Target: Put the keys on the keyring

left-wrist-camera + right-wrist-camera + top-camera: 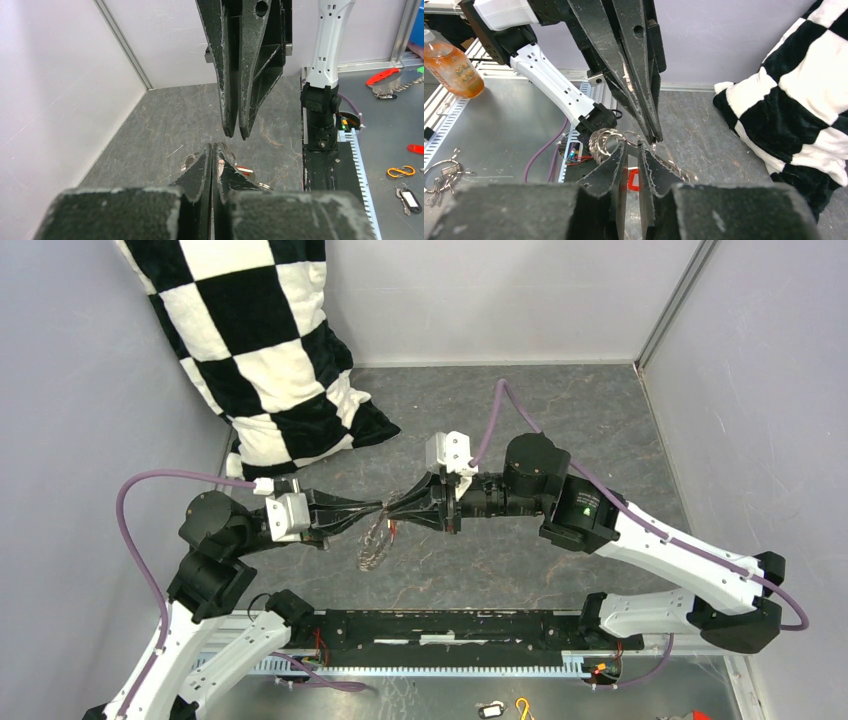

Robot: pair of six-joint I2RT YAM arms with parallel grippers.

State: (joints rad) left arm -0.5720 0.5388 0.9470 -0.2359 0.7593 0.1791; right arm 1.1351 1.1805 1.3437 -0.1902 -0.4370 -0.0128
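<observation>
The keyring [375, 545], a thin metal hoop fringed with small pieces, hangs above the grey table between both grippers. My left gripper [376, 510] comes in from the left, its jaws pressed together [213, 146] with the keyring [229, 151] showing on either side of them. My right gripper [393, 510] meets it tip to tip from the right. In the right wrist view its fingers [633, 146] stand a narrow gap apart, a strand of the keyring [604, 142] crossing their tips. A red-headed key [633, 180] hangs just below; whether it is gripped is hidden.
A black-and-white checkered pillow [270, 350] leans at the back left. A yellow hook [400, 171] and a dark tag [410, 198] lie on the metal shelf beyond the black rail [450, 630]. An orange bottle [451, 65] and another ring of keys [441, 175] are there too.
</observation>
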